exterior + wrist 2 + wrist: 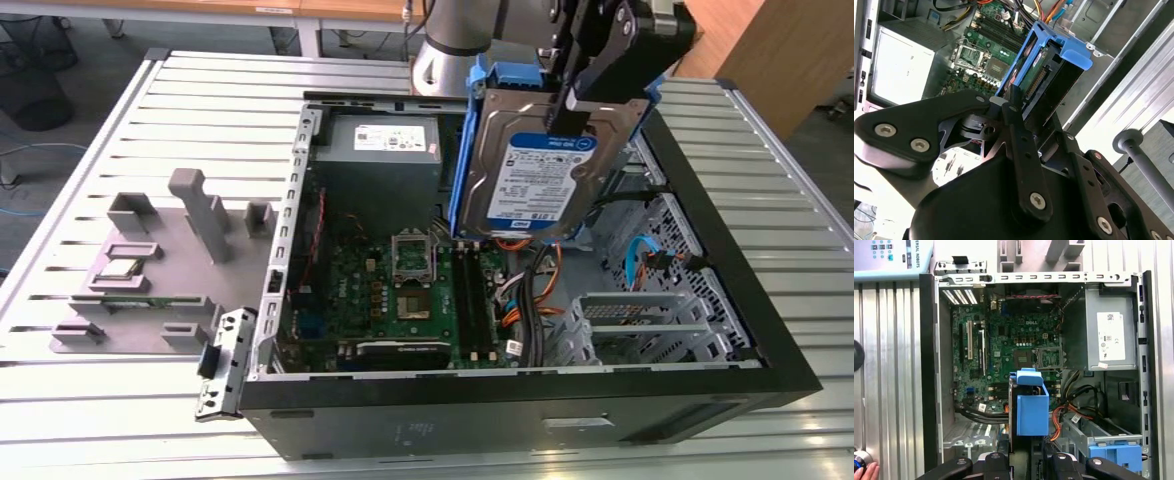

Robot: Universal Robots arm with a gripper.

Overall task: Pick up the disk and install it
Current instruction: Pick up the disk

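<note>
Tool [577,105] of black metal hangs over the open black computer case [534,425]. It is holding the flat silver metal disk with a blue and white label and a blue plastic frame [534,175]. Its jaws are closed tight on the top end of the disk.

The disk is up in the air and stands on end. Its label side is turned to the exterior view. It touches nothing but the tool. Below it, inside the case, lie a flat green board [387,290] and a bunch of orange and blue wires [534,300].

In the second wrist view the tool [1029,107] pinches the disk [1074,52], and the green board [989,55] is well below. In the first wrist view the disk [1031,410] is seen end on, over the inside of the case [929,365].

The case lies on its side on a silver ribbed metal bench [80,420], toward the bench edge on the exterior view's right. A grey metal box [380,150] fills one corner of the case. A grey metal cage [641,320] sits in another corner. A second blue plastic bracket [1114,452] is fixed in it, well apart from the disk. Grey plastic blocks [147,270] stand on the bench near its edge on the exterior view's left. A person's hand [864,472] is by the bench, apart from the case.
</note>
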